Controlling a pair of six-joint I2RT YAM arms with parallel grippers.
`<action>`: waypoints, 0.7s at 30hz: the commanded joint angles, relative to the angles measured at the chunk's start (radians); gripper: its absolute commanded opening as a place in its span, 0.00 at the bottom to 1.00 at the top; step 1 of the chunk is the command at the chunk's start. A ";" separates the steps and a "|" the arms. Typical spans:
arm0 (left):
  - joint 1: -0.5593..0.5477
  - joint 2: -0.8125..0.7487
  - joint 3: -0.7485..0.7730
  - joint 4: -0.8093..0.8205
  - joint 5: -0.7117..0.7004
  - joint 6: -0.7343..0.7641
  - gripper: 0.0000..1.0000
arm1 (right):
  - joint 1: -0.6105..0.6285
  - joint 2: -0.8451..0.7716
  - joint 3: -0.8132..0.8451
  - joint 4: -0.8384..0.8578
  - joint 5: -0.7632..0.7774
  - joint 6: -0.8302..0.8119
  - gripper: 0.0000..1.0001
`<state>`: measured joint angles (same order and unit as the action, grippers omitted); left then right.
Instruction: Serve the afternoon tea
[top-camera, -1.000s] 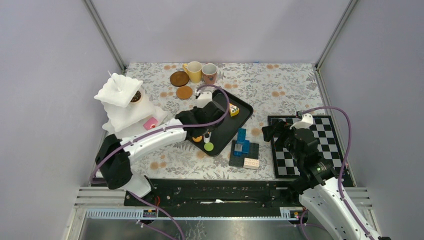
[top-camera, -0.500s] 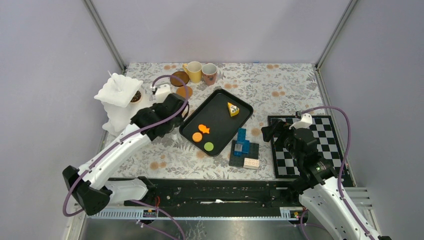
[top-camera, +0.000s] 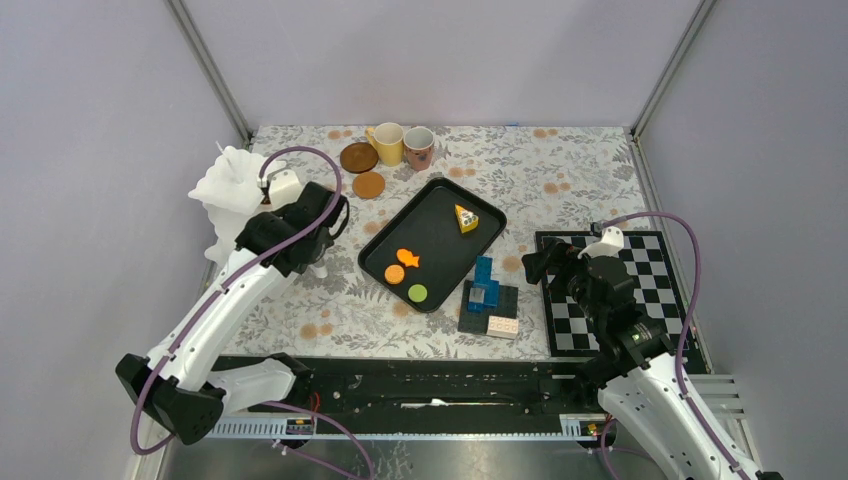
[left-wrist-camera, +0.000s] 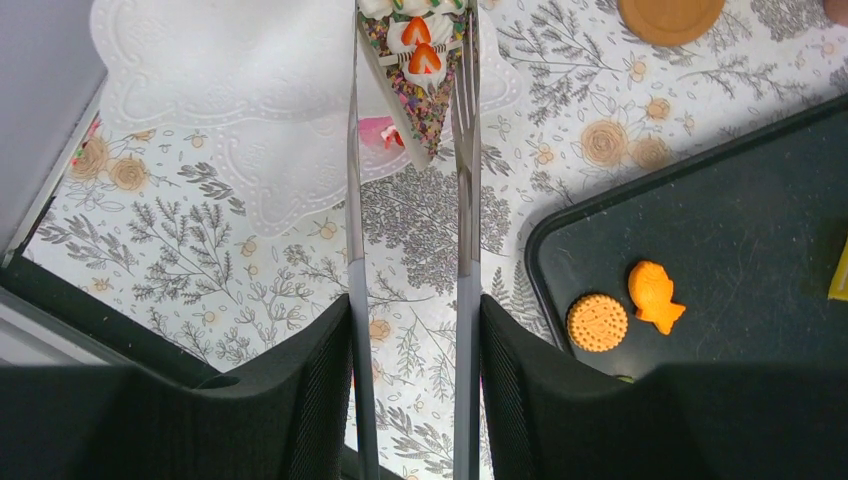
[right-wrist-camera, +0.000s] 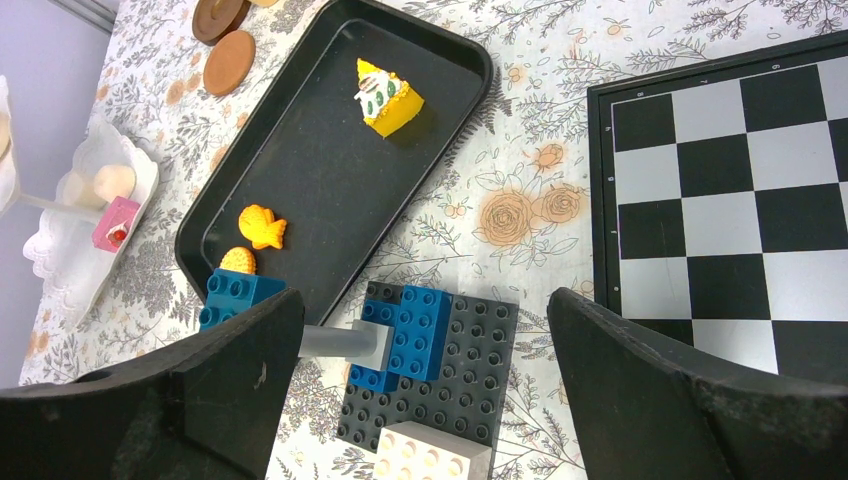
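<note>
Pinching the metal tongs (left-wrist-camera: 354, 200) between the left fingers (left-wrist-camera: 310, 380), one tong arm against each finger. Gripping in the tong tips a cake slice (left-wrist-camera: 418, 70) with sprinkles, cream and strawberries, over the white tiered stand (left-wrist-camera: 240, 100) at the left edge of the surface (top-camera: 560, 170); cannot tell whether touching the stand or just above it. Under the slice, on the lower tier, a small pink cake (left-wrist-camera: 375, 132). On the black tray (top-camera: 440, 250) mid-surface: a yellow cake wedge (top-camera: 465, 218) at the far end, and at the near end an orange fish cookie (top-camera: 407, 258), a round orange cookie (top-camera: 394, 274) and a green cookie (top-camera: 417, 293). Behind the tray, a yellow mug (top-camera: 388, 143) and a patterned mug (top-camera: 418, 147) side by side, with two brown coasters (top-camera: 358, 157) just left of them. Spreading the right fingers (right-wrist-camera: 200, 390) wide, holding nothing, near the blue and black brick stack (top-camera: 487, 295) beside the chessboard (top-camera: 665, 265).
</note>
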<state>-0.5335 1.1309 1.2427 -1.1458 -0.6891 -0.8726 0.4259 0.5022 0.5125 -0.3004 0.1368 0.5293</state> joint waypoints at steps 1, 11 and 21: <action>0.012 -0.034 0.032 -0.003 -0.107 -0.051 0.00 | 0.007 0.007 -0.001 0.050 -0.002 0.004 0.98; 0.107 -0.012 -0.036 0.040 -0.228 -0.117 0.00 | 0.007 0.012 -0.013 0.061 -0.008 0.002 0.98; 0.177 -0.004 -0.124 0.104 -0.263 -0.187 0.00 | 0.007 0.021 -0.014 0.064 -0.003 -0.003 0.98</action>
<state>-0.3946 1.1294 1.1351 -1.1069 -0.8825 -1.0218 0.4259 0.5167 0.4995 -0.2779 0.1368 0.5289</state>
